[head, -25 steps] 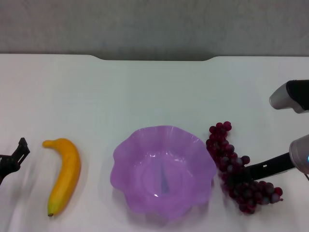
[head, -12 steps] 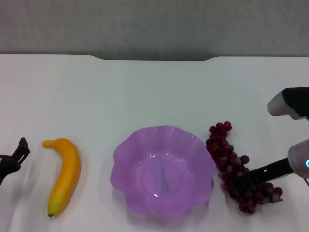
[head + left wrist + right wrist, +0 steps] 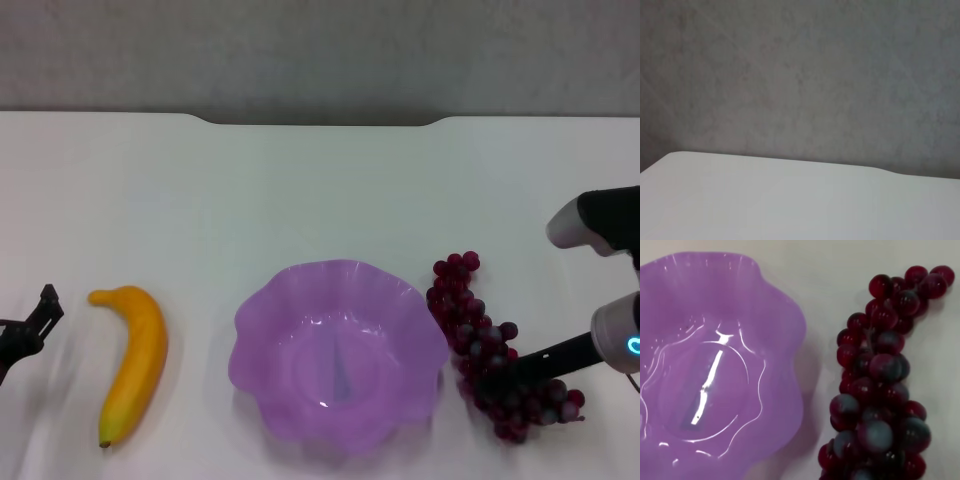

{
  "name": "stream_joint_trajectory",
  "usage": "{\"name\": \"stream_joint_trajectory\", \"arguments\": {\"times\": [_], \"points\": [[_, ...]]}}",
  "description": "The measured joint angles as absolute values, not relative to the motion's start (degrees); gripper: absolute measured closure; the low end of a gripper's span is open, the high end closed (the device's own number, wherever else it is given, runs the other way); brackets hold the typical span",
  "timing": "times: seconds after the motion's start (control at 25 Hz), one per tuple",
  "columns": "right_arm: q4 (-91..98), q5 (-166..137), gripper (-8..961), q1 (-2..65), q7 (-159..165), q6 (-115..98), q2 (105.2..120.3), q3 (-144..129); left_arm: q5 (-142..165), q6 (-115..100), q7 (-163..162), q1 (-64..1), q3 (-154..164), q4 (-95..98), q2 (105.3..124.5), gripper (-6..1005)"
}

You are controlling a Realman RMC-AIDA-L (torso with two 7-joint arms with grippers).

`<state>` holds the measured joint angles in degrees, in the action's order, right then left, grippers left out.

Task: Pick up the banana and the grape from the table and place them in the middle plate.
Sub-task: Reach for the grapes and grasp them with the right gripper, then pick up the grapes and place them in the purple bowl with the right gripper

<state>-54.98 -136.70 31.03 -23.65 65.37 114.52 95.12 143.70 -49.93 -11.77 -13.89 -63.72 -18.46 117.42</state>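
Observation:
The banana [image 3: 134,359] lies on the white table [image 3: 300,190], left of the purple middle plate [image 3: 262,300]. The grape bunch [image 3: 478,333] lies just right of the plate, almost touching its rim. My right gripper [image 3: 515,372] reaches in from the right, low over the near end of the bunch. The right wrist view shows the grape [image 3: 880,365] close up beside the plate [image 3: 785,310], which holds nothing. My left gripper [image 3: 30,325] sits at the left edge, apart from the banana.
The table's far edge has a shallow notch [image 3: 320,122] against a grey wall. The left wrist view shows only the table [image 3: 790,200] and the wall.
My right gripper has shifted slightly toward the near end of the grape bunch. The left gripper, banana and plate have not moved.

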Motion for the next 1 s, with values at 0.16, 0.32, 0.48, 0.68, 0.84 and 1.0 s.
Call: {"name": "stream_joint_trajectory", "arguments": {"times": [0.16, 0.32, 0.48, 0.68, 0.84, 1.0], "points": [[-54.89, -136.85, 105, 31.13, -23.65, 64.92, 114.52, 94.22, 143.7, -49.92, -11.77, -13.98, -63.65, -18.46, 117.46, 92], [-54.58, -137.09, 119, 31.37, -23.65, 64.47, 114.52, 93.2, 143.7, -49.92, -11.77, -14.03, -63.63, -18.46, 117.48, 92], [-54.46, -137.21, 283, 31.59, -23.65, 64.36, 114.52, 92.61, 143.7, -49.92, -11.77, -14.06, -63.63, -18.46, 117.51, 92], [-53.62, -137.18, 325, 31.83, -23.65, 63.72, 114.52, 92.36, 143.7, -49.88, -11.77, -14.07, -63.63, -18.46, 117.51, 91], [-53.09, -136.82, 361, 31.64, -24.17, 62.38, 114.52, 92.48, 143.7, -49.89, -11.77, -13.91, -63.73, -18.46, 117.51, 91], [-53.08, -136.77, 400, 31.43, -24.25, 62.05, 114.52, 92.61, 143.7, -49.91, -11.77, -13.83, -63.78, -18.46, 117.51, 91]]}}
